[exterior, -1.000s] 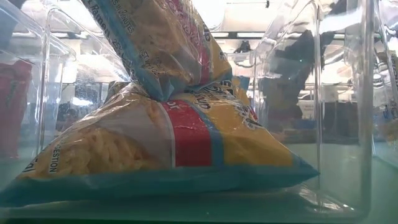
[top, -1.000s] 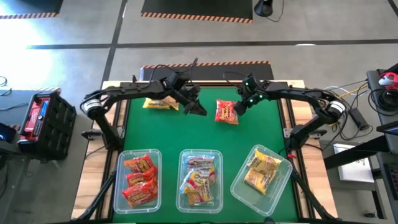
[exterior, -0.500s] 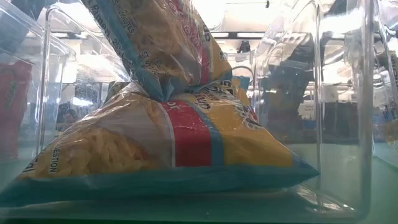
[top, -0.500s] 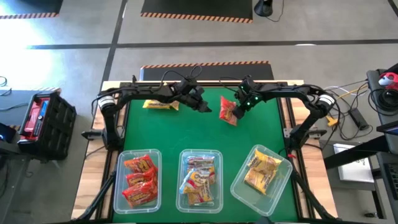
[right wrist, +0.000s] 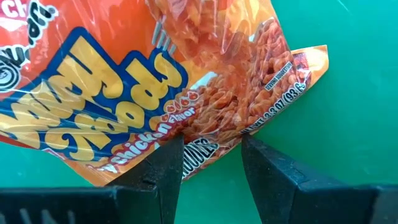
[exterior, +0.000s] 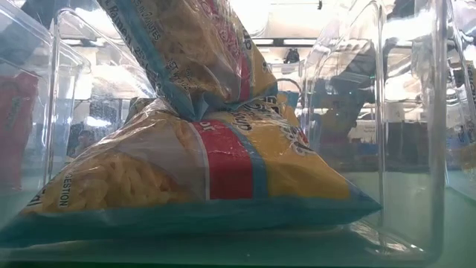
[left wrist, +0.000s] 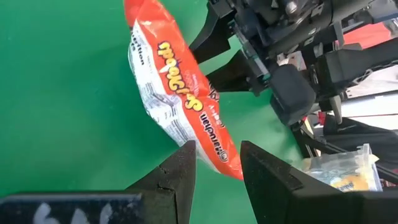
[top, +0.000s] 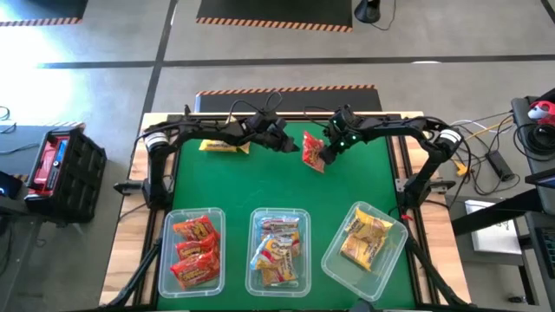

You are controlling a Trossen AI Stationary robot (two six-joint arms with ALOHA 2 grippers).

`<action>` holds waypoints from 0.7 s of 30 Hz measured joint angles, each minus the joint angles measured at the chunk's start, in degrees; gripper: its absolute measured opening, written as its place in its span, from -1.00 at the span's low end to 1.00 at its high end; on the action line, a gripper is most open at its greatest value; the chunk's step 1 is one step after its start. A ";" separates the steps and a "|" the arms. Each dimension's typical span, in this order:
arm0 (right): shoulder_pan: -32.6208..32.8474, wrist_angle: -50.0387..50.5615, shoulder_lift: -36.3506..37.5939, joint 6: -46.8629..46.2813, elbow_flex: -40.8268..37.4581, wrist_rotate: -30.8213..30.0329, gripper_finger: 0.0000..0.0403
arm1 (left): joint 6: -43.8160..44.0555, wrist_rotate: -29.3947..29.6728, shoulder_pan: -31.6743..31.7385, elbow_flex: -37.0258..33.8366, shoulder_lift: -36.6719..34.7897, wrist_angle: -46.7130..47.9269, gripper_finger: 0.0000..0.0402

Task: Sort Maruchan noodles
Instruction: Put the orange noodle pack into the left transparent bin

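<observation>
— Noodles: where is our red packet [top: 313, 151] now?

— Down at the green desk [top: 260, 186] near the far middle, pinched at one edge by our right hand [top: 326, 149]; our left hand [top: 287, 146], fingers parted and empty, sits just beside it.

— So we close on the free end before the right lets go, then carry it to the tub of red packets [top: 193, 251].

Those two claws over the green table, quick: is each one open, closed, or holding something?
Left end effector: open, its tips just short of the red Maruchan packet.
Right end effector: shut on the red Maruchan packet, holding it down at the table.
</observation>
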State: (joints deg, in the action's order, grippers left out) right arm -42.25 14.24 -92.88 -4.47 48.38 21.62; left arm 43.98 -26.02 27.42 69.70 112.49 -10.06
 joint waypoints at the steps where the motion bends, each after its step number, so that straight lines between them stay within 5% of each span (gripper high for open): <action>1: 0.19 -0.05 -0.05 -0.05 0.00 -0.12 -0.24 | -0.19 0.00 0.02 0.01 -0.02 -0.02 -0.45; 17: 2.75 -2.75 -0.29 -1.51 -0.04 -0.28 -0.24 | -1.44 -1.69 -1.11 0.01 0.00 -5.05 -0.45; 21: 2.76 -2.75 -0.29 -1.51 -0.04 -0.26 -0.24 | -1.29 -6.40 -1.05 0.01 -0.02 -5.45 -0.45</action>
State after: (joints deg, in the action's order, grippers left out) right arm -39.48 11.49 -93.17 -5.98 48.34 21.37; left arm 42.69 -32.42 26.37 69.71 112.46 -15.51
